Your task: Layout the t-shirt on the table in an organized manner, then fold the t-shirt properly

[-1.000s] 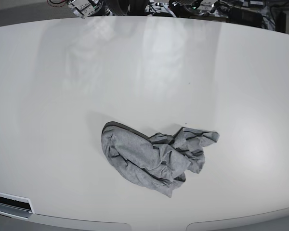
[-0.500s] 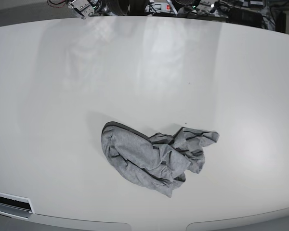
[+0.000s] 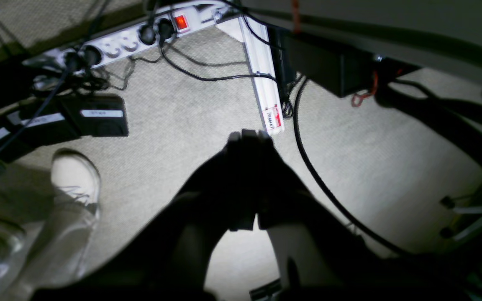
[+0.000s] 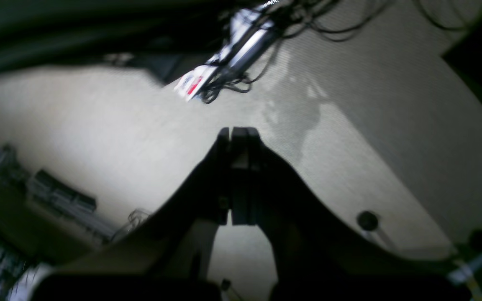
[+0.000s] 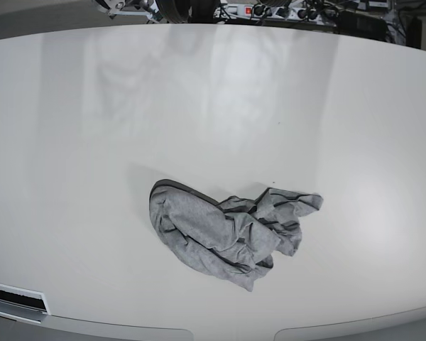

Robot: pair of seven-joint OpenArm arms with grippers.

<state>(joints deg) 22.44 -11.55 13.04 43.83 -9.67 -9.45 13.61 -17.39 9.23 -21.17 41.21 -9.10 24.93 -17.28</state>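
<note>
1. While the t-shirt (image 5: pixel 227 231) lies in a crumpled heap toward the near edge of the desk (image 5: pixel 71 142), a little right of centre, you are at the very start: nothing is laid out and no fold has been made.
2. Your left end effector (image 3: pixel 247 138) has its fingers pressed together with nothing between them, and its camera looks down at carpet, a power strip (image 3: pixel 140 31) and trailing cables, not at the desk.
3. Your right end effector (image 4: pixel 237 133) is likewise closed and empty, hanging over carpeted floor well apart from the shirt.
4. Neither arm shows over the desk in the base view, so your next move, as I judge it, is to bring both arms in over the desk, open the fingers and take two separate edges of the heap so you can spread it.
5. Expect soft, limp cloth: the heathered grey knit is bunched into ridges and deep folds, with darker lines running along some of the creases. A rounded lobe sits at the left of the heap and a flatter flap points right. You cannot tell collar from hem or sleeve yet, so pick an outer edge and lift gently.
6. Mind the desk itself: it is glossy, white and smooth with a rounded rim, so the cloth will likely slide when dragged, which helps spreading but lets it shift.
</note>
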